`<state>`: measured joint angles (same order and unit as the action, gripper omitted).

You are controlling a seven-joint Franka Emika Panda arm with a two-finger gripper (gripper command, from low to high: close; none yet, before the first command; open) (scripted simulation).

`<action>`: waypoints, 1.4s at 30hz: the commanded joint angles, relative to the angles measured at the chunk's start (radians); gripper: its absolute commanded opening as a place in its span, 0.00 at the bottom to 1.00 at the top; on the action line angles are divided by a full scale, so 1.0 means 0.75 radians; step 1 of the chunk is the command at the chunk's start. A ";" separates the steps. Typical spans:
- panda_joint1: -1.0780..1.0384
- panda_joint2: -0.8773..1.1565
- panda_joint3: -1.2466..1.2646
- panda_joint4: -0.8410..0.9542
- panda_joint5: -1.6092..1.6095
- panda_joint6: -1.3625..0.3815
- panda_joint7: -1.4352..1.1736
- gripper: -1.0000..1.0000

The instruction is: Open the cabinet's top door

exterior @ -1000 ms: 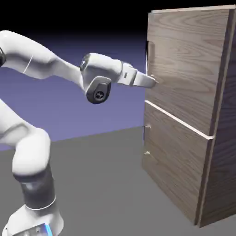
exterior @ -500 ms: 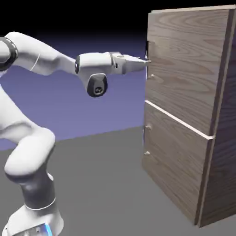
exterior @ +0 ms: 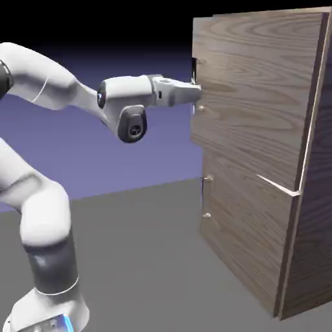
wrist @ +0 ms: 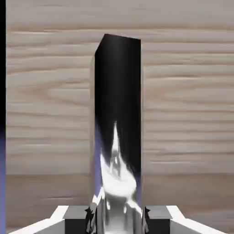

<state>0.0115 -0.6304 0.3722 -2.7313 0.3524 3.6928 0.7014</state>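
In the exterior view, the cabinet (exterior: 272, 162) stands at the right, and its top door (exterior: 249, 104) is swung a little way out from the body, its free edge ahead of the lower panel's front. The arm reaches level to that edge, and the gripper (exterior: 194, 93) sits right at the door's handle (exterior: 195, 84). The risk here is the arc: the door turns on a hinge, so a straight pull would likely drag the fingers sideways off the bar or strain the wrist.

In the hand view, the handle (wrist: 118, 137) fills the middle as a dark, glossy upright bar against the wood grain, and the two grey fingertips (wrist: 75, 215) press in on its lower end from either side, clamped about as tight as they go. The hold looks low on the bar, so it may slip off if the pull tilts.
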 commanded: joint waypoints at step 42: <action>1.119 -0.761 -0.668 -0.196 1.095 -0.229 -1.587 0.00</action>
<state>0.8510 -1.2013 -0.1286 -2.8784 1.1734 3.5199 -0.4886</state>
